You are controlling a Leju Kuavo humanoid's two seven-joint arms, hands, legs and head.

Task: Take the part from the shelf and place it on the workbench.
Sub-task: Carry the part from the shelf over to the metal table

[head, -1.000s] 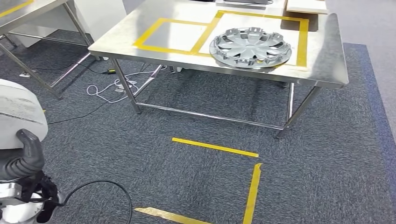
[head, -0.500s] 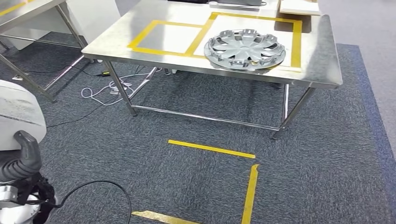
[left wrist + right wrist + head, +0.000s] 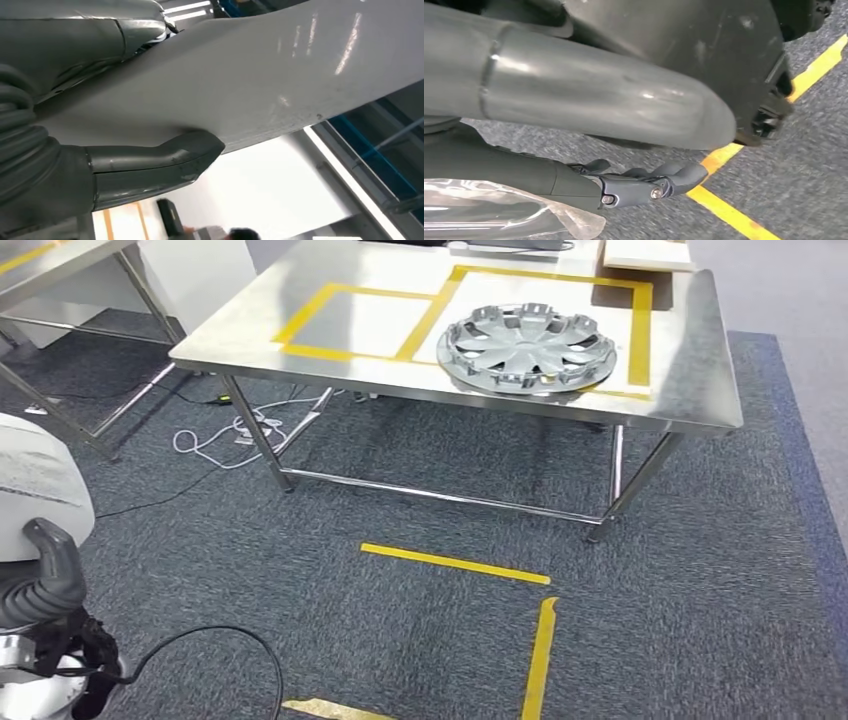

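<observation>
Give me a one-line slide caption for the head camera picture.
Left hand grips a white part facing the steel workbench, where a silver hubcap lies in a yellow-taped square.

Hubcap (image 3: 528, 347) on the workbench (image 3: 690, 390) at its right side, taped floor lines (image 3: 455, 564) nearer, cables (image 3: 235, 430) on the floor left.
</observation>
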